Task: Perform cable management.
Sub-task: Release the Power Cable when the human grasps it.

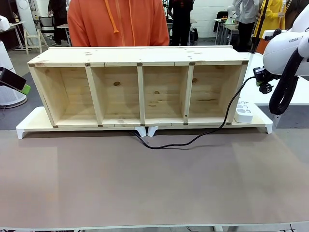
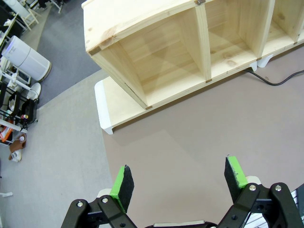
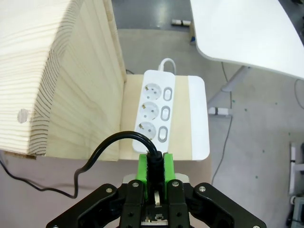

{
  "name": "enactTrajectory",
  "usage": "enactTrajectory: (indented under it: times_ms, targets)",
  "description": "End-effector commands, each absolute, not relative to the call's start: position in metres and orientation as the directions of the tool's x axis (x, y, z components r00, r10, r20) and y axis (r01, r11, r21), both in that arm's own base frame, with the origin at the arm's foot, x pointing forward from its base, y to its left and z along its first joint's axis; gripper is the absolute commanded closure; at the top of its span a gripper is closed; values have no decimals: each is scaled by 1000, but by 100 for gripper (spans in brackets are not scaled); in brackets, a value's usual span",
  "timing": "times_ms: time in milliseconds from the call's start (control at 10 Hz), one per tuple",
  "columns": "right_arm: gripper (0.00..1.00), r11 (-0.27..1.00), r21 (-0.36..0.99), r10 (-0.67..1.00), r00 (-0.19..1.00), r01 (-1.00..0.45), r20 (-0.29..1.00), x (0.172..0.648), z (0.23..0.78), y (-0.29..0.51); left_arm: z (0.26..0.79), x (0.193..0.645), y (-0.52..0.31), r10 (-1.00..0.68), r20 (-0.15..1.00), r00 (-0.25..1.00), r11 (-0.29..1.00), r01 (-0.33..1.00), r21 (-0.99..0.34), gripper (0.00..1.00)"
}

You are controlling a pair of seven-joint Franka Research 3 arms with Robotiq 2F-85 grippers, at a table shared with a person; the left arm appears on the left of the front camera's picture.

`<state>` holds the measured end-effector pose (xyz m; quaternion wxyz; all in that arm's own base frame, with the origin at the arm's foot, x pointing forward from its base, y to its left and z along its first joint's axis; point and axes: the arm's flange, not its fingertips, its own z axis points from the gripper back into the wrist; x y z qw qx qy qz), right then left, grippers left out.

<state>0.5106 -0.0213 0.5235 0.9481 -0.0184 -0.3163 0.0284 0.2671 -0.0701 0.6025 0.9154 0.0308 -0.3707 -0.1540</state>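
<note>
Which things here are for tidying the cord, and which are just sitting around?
For the job:
- thin black power cord
- right hand, shut on the cord's plug end
- small white power strip
- open left hand

Just around:
- long wooden shelf
- flat white stand

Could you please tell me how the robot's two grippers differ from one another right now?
The left gripper stands open and empty above the bare table; the right gripper is shut on the black cable. The left one is near the shelf's left end, while the right one hangs over the white power strip beside its right end. Both have green pads.
</note>
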Motion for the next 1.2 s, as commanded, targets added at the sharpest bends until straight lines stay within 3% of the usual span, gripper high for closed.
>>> enactTrajectory:
  times_ms: [0, 1100]
  targets:
    - [84, 997, -61, 75, 796, -48, 601, 508, 524, -20, 602, 266, -69, -308, 664, 681, 949, 263, 171, 0]
    - [84, 997, -61, 75, 796, -48, 601, 508, 524, -20, 602, 266, -69, -308, 664, 681, 949, 263, 171, 0]
